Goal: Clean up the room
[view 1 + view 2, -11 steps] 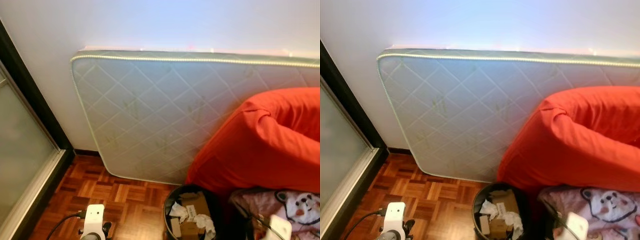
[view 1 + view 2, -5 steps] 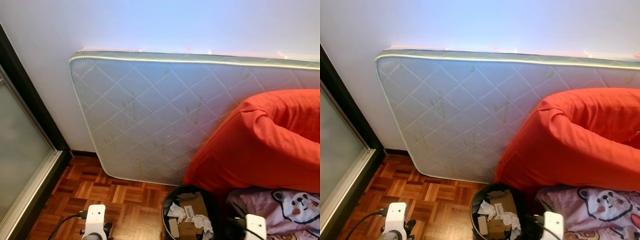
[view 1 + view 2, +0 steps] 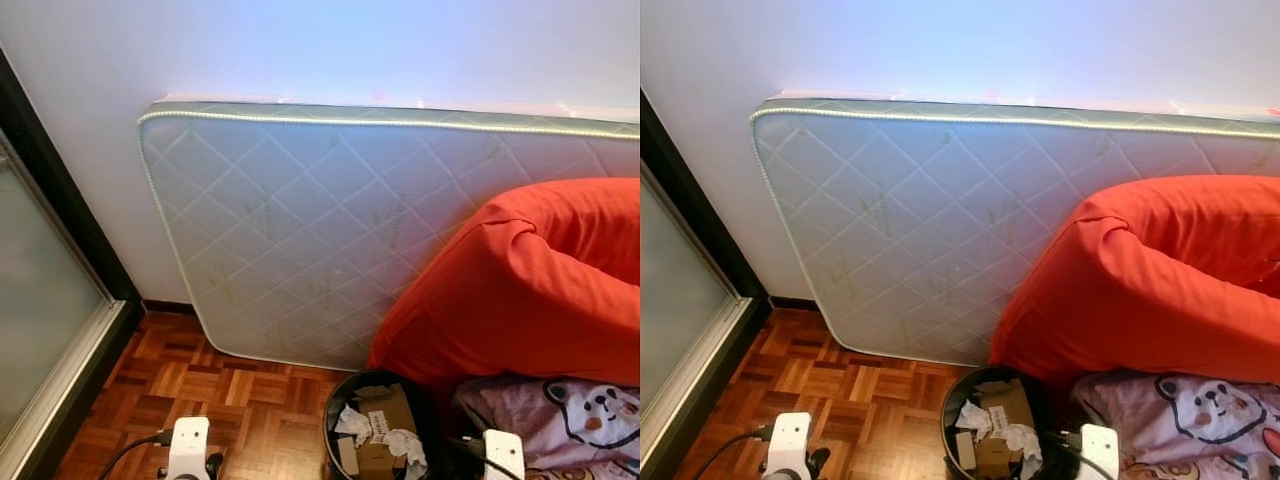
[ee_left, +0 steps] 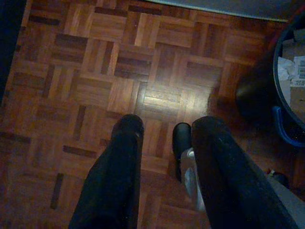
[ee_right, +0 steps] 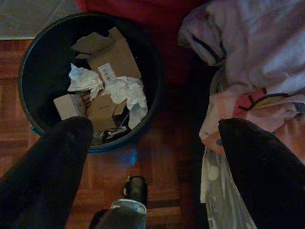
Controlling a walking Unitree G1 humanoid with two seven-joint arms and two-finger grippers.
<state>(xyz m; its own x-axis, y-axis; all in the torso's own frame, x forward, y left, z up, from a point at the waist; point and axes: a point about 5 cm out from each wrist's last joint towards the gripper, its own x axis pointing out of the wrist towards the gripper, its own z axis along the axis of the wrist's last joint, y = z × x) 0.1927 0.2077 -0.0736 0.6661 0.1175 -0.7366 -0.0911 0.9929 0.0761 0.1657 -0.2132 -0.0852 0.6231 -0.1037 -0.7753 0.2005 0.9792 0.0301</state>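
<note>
A quilted mattress (image 3: 330,230) stands on its long edge against the white wall (image 3: 300,50), its long axis running along the wall from near the dark door frame (image 3: 60,200) off toward the robot's right. In front of it slumps a big red beanbag (image 3: 520,290), leaning against the mattress face. Below the beanbag lies a pink blanket (image 3: 1200,415) printed with a bear, heaped beside the bin. The floor is reddish parquet (image 3: 230,400).

The black round waste bin (image 5: 33,62) stands upright on the parquet, mouth up, just in front of the mattress's lower edge and touching or nearly touching the beanbag's foot. Inside it are torn cardboard pieces (image 5: 112,59) and crumpled white paper (image 5: 126,93).

The right gripper (image 5: 152,157) hangs low over the floor between bin and blanket, its two black fingers (image 5: 47,167) spread wide and holding nothing; one finger lies over the bin's rim, the other over the blanket. The left gripper (image 4: 162,157) points down at bare parquet well to the left of the bin, fingers parted with a gap between them, empty.
</note>
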